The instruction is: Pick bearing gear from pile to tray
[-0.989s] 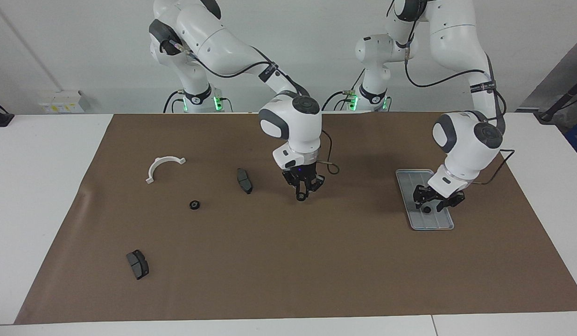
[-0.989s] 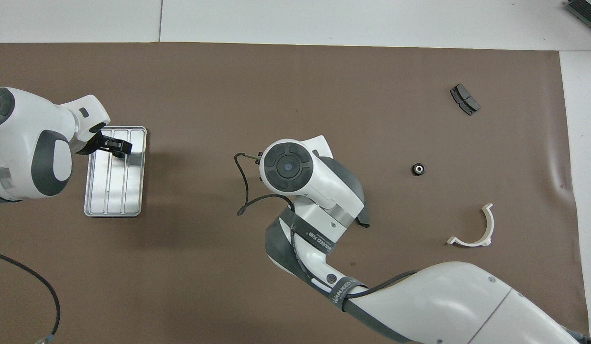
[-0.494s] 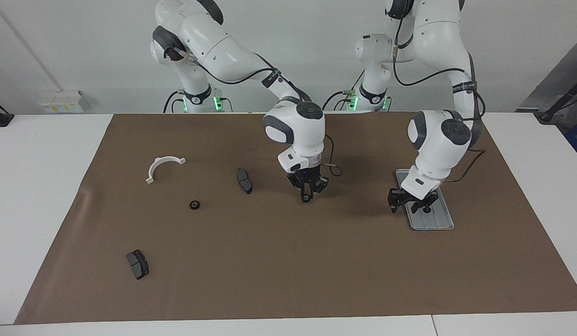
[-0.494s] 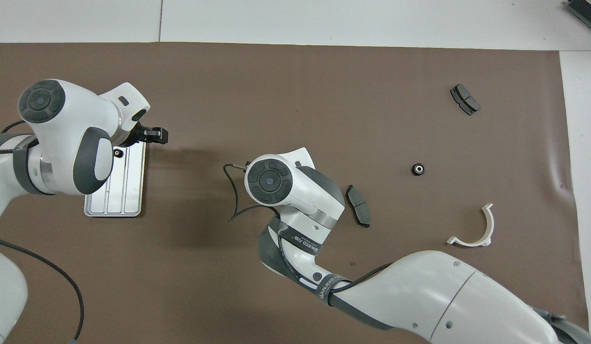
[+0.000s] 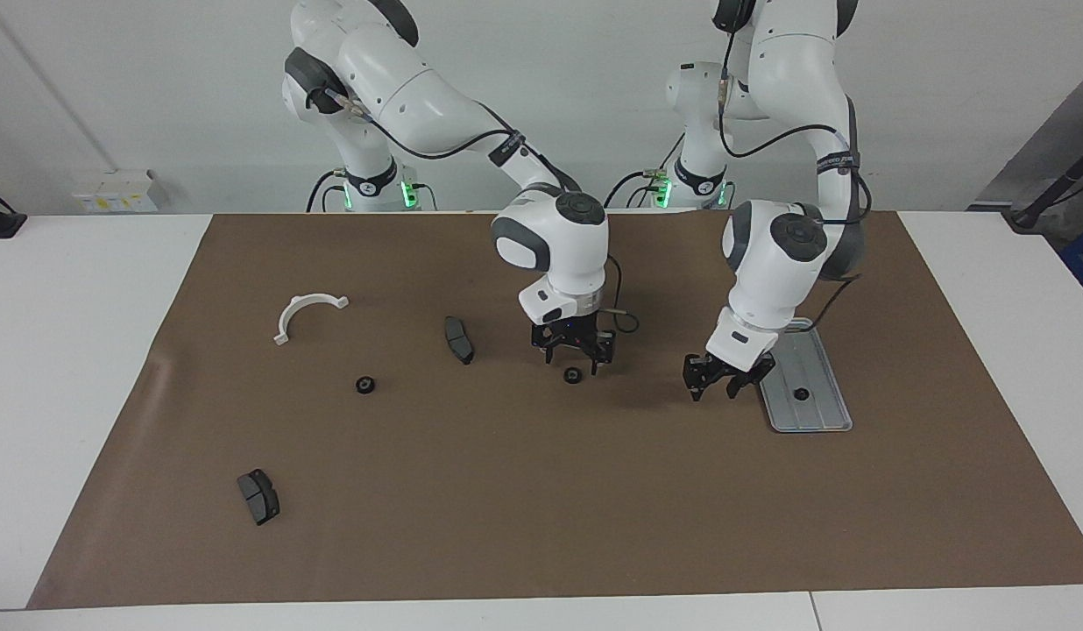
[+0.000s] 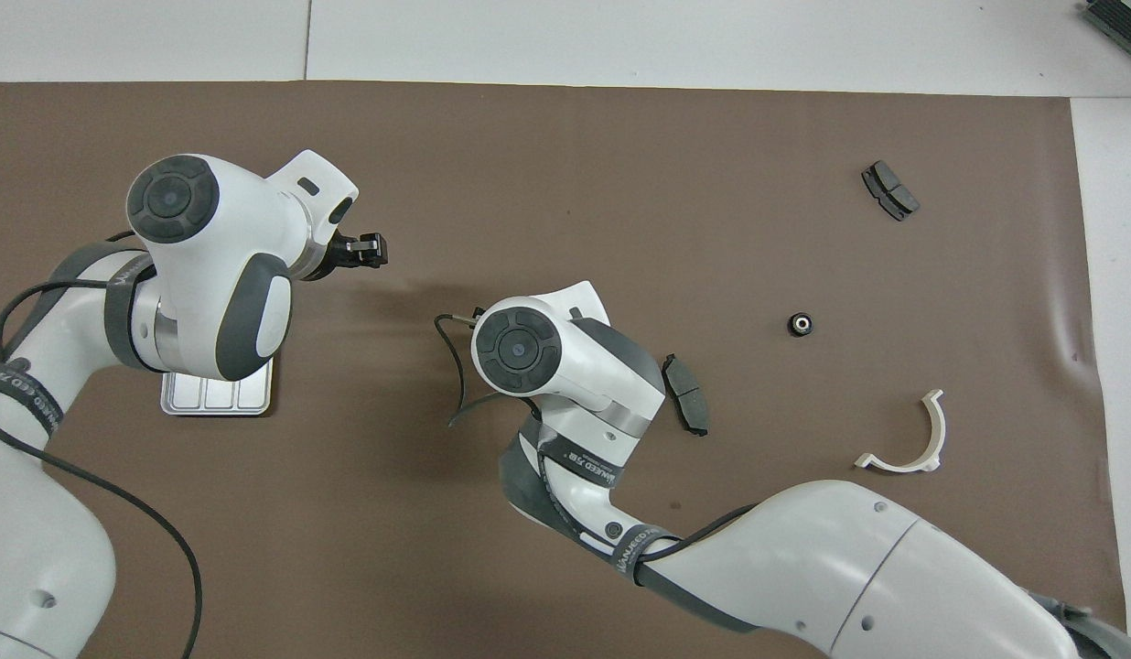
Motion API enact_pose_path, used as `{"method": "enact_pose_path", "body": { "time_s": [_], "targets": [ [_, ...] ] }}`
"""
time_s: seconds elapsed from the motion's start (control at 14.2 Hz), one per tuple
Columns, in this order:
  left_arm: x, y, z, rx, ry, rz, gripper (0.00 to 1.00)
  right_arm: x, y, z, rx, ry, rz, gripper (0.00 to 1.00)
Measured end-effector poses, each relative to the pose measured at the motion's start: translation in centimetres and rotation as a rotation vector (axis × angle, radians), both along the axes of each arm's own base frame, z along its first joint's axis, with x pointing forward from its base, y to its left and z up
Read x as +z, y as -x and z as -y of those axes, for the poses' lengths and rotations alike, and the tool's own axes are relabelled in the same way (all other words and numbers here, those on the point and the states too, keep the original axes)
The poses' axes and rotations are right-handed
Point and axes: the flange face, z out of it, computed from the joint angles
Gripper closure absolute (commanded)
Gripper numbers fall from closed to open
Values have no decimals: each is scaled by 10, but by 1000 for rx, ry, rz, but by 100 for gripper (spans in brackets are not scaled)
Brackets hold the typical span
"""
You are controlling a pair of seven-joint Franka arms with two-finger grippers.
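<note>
Facing view, read from the frame's left edge to its right. You see a dark pad (image 5: 258, 496) at lower left on the brown mat (image 5: 541, 491). Above it, left of centre, lie a white curved bracket (image 5: 307, 315) and a small black gear (image 5: 364, 385); a second dark pad (image 5: 458, 339) lies nearer the centre.

At frame centre the right gripper (image 5: 573, 356) hangs low over the mat, its fingers spread apart and holding nothing. A second gear (image 5: 572, 376) lies on the mat directly beneath the fingertips; you cannot tell whether they touch it.

Right of centre the left gripper (image 5: 716, 383) hovers over bare mat just beside the tray (image 5: 824, 419). Its fingers stand partly apart with nothing between them.

At centre right the tray lies flat, long side running up and down the frame. A third gear (image 5: 801, 393) rests in it, toward the lower end.

In the overhead view the order reverses: the tray (image 6: 218, 401) shows at left, mostly covered by the left arm, and the left gripper (image 6: 365, 251) sits above and to its right. The right gripper is hidden under its own wrist at centre. The bracket (image 6: 911, 443), one gear (image 6: 800, 324) and both pads (image 6: 687, 406) (image 6: 889, 190) lie at right.
</note>
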Motion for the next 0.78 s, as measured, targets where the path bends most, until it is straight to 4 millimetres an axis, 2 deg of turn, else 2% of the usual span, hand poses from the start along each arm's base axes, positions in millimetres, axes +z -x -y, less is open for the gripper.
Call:
{"method": "enact_pose_path", "body": {
  "time_s": [0.07,0.21,0.42,0.64,0.78],
  "targets": [
    [3,3,16,7,7,5,37,15,-7,13,4,20,12,0],
    [6,14,63,5,22,6,38,53,-25,50,36,76,40,0],
    [-4,28,124,-15,34,-3,40,95,-49,117,101,107,15,0],
    [-25,44,162,-65,23,-29,41,120,-71,201,206,95,-55,0],
    [-34,52,177,-88,17,-37,42,122,-79,247,285,92,-94,0]
  ]
}}
